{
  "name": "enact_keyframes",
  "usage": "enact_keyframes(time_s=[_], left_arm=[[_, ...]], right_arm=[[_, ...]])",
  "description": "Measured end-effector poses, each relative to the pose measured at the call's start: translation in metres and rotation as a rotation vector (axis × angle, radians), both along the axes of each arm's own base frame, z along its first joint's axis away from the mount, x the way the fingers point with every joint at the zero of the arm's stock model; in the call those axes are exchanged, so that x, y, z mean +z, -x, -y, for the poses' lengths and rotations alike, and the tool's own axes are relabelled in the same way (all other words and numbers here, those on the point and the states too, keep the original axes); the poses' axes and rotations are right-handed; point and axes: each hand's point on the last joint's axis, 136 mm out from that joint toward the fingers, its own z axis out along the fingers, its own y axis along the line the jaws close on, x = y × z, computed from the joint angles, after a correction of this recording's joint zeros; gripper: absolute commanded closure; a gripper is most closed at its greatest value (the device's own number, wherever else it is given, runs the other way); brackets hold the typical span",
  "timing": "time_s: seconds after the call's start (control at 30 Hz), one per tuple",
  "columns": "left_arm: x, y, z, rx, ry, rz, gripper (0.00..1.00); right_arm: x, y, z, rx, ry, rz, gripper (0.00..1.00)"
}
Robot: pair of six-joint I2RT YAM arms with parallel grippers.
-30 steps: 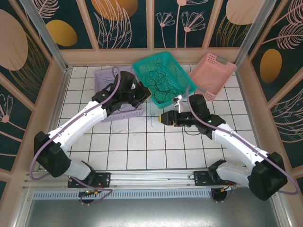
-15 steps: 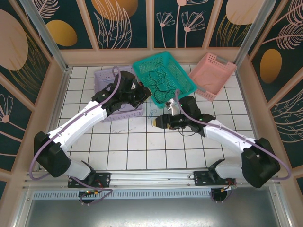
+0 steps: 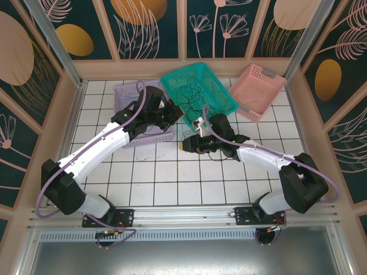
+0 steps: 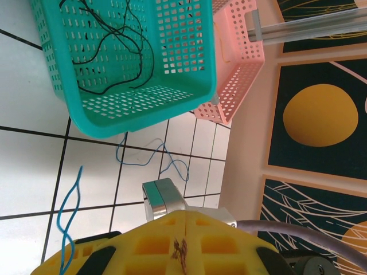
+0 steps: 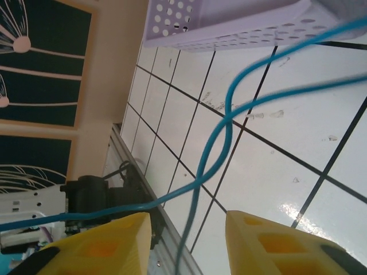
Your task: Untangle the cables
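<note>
You had the right pincer (image 5: 187, 222) low over the tabletop (image 3: 166, 172) with its jaws partly apart, not wide, and nothing clamped: the blue cable (image 5: 228, 121) ran straight through the gap between its fingers, crossed over itself just ahead of the tips, and went on toward the lavender basket (image 5: 229, 28) farther ahead. Your left pincer (image 4: 183, 240) was shut tight, its pads meeting at the seam; a strand of blue passed just beside its fingers, and I could not tell whether any of it was pinched there. Ahead of that pincer stood the teal basket (image 4: 143, 114) with the black cable (image 3: 192, 93) lying loose inside, apart from the blue one, which trailed out over the tiles from under the basket's edge. By my reading you were in the step of catching the blue strand with the right side, so the tangle was only partly dealt with. The next move called for closing those jaws squarely on the wire while it sat in the gap, then drawing it away from the left pincer gently enough for the crossing ahead of the tips to slide open rather than cinch into a knot
</note>
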Motion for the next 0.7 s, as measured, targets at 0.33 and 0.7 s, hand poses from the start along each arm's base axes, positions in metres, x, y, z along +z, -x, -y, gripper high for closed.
enact_keyframes(time_s=[0.33,0.7], left_arm=[[0.048,-0.033,-0.019,0.040,-0.019,0.108,1.00],[0.083,-0.145,-0.086,0.161,-0.143,0.244,1.00]], right_arm=[[-0.021,0.007,0.003,-0.025,0.120,0.019,1.00],[-0.019,0.059,0.006,0.064,0.248,0.198,1.00]])
